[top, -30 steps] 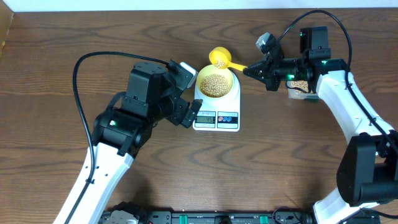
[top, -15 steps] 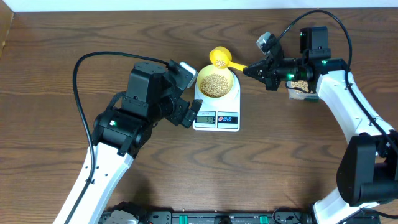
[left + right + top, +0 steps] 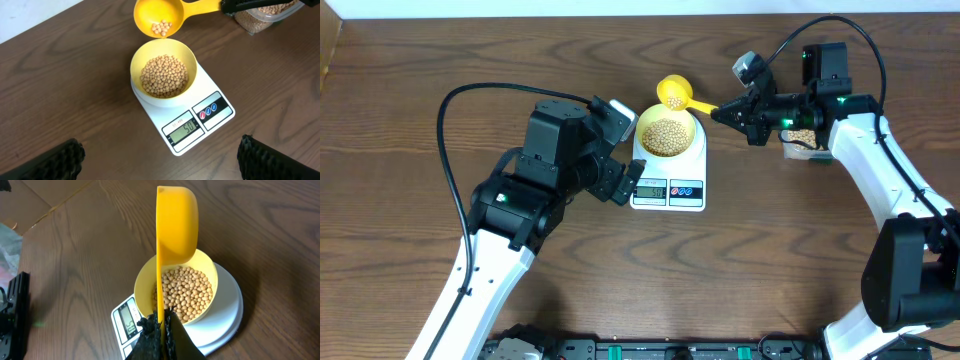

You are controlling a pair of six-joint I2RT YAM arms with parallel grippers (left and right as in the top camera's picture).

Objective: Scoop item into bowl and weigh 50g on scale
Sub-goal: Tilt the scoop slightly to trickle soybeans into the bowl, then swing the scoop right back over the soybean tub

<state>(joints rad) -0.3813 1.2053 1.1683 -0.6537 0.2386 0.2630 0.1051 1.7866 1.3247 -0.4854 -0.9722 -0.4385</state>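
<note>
The pale yellow-green bowl (image 3: 642, 132) (image 3: 162, 97) (image 3: 144, 290) stands on the white scale (image 3: 668, 170) (image 3: 150, 107) (image 3: 227, 310) and holds a heap of tan beans (image 3: 668, 137) (image 3: 164, 76) (image 3: 187, 292). In the left wrist view the display shows 50. My right gripper (image 3: 725, 108) (image 3: 161, 327) is shut on the handle of a yellow scoop (image 3: 672, 93) (image 3: 155, 17) (image 3: 176, 225). The scoop hangs just above the bowl's far rim with a few beans in it. My left gripper (image 3: 623, 182) (image 3: 160, 165) stands open at the scale's left front, holding nothing.
A clear plastic tub of beans (image 3: 803, 140) (image 3: 265, 12) sits right of the scale, under my right arm. The brown wooden table (image 3: 770, 260) has a white edge along the back. My left arm slants in from the front left.
</note>
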